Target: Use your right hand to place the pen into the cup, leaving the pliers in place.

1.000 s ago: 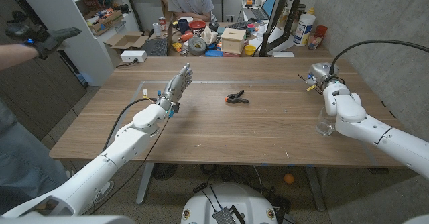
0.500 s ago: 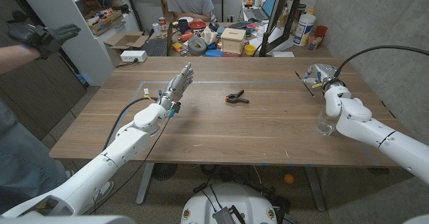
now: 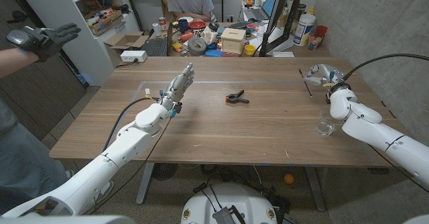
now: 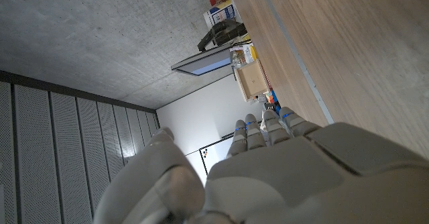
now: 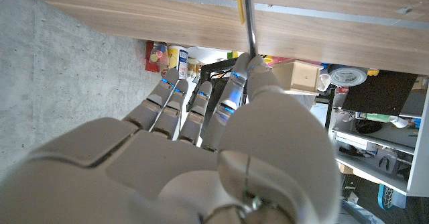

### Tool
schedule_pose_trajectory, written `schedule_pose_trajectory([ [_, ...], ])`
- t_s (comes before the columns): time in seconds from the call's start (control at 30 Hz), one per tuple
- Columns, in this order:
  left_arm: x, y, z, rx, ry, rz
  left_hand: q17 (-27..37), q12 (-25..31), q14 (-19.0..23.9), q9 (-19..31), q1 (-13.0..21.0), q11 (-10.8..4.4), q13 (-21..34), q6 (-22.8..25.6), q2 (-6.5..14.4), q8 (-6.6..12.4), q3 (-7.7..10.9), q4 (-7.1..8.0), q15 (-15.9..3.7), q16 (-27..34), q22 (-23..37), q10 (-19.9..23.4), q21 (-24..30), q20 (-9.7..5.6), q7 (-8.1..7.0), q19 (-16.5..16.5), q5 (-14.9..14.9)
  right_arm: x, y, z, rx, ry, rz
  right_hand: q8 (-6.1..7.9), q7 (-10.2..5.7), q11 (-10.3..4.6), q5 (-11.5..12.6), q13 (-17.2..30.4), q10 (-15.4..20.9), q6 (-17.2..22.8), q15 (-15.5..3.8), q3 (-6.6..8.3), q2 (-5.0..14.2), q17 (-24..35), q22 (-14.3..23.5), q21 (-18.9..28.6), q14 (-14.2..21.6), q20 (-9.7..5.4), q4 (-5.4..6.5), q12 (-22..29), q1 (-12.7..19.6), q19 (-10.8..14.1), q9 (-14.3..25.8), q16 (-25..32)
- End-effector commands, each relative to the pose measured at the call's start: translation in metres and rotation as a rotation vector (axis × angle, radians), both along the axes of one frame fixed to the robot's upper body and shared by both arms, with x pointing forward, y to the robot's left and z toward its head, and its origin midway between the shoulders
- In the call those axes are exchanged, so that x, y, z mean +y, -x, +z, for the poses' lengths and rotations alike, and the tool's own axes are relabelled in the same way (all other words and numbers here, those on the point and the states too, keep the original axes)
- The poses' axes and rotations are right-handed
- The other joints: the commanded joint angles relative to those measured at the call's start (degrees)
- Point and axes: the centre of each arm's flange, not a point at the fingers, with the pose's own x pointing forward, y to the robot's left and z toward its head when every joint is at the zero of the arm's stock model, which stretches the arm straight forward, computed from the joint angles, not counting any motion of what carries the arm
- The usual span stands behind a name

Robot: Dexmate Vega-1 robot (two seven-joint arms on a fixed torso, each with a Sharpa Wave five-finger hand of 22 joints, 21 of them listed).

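Since the earlier frames the right robot hand has moved only slightly, still holding the pen, which now shows as a dark thin rod slanting off its fingers. Head view: wooden bench with a taped line along the far part; clear cup stands near the right edge beside the right forearm; pliers lie near bench centre, well apart from both hands. Left robot hand is raised over the bench, fingers straight, holding nothing. Behind: cluttered desk, seated person, grey concrete wall at right, a gloved hand at far left. No writing legible. Left wrist view: back of left robot hand, fingers extended, concrete wall, bench plank. Right wrist view: right robot hand pinching the pen at its fingertips above the bench.
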Motion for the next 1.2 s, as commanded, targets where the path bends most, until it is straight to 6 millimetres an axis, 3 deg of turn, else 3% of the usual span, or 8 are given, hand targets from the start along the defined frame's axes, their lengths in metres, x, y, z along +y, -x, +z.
schedule_pose_trajectory([
  [0.03, -0.006, 0.001, 0.001, 0.003, -0.013, 0.0, 0.28, 0.02, 0.15, 0.3, 0.38, 0.18, 0.13, 0.37, 0.12, 0.02, -0.11, -0.01, 0.36, 0.01, 0.15, 0.11, -0.25, 0.21, -0.02, -0.37, -0.09, -0.024, 0.017, -0.007, -0.057, -0.124, 0.017, 0.15, -2.09, 0.24, 0.27, -0.01, 0.24, 2.49, -3.51, 0.11, 0.23, 0.34, 0.09, -0.04, 0.29, -2.17, 0.42, 0.02, 0.52, 0.41, 1.69, 0.08],
  [0.63, -0.012, -0.002, -0.002, 0.016, -0.016, -0.014, 0.28, 0.02, 0.16, 0.3, 0.45, 0.16, 0.13, 0.43, 0.19, 0.03, -0.22, -0.03, 0.33, 0.02, 0.15, 0.12, -0.25, 0.13, 0.03, -0.38, -0.11, -0.033, 0.052, -0.018, -0.182, -0.339, 0.113, 0.34, -1.88, 0.26, 0.22, 0.0, 0.32, 2.64, -3.32, -0.05, 0.31, 0.37, 0.12, -0.22, 0.18, -2.11, 0.54, -0.14, 0.65, 0.34, 1.71, -0.01],
  [1.2, -0.018, -0.003, 0.004, 0.005, -0.035, -0.026, 0.28, 0.02, 0.4, 0.29, 0.55, 0.02, 0.13, 0.6, 0.27, 0.07, -0.41, -0.07, 0.2, 0.11, 0.16, 0.14, 0.12, -0.08, 0.01, 0.58, -0.11, -0.035, 0.074, -0.031, -0.259, -0.468, 0.176, 0.44, -1.66, 0.39, 0.17, 0.0, 0.41, 2.45, -2.98, -0.17, 0.43, 0.41, 0.14, -0.44, 0.08, -2.04, 0.63, -0.28, 0.84, 0.16, 1.82, -0.06],
])
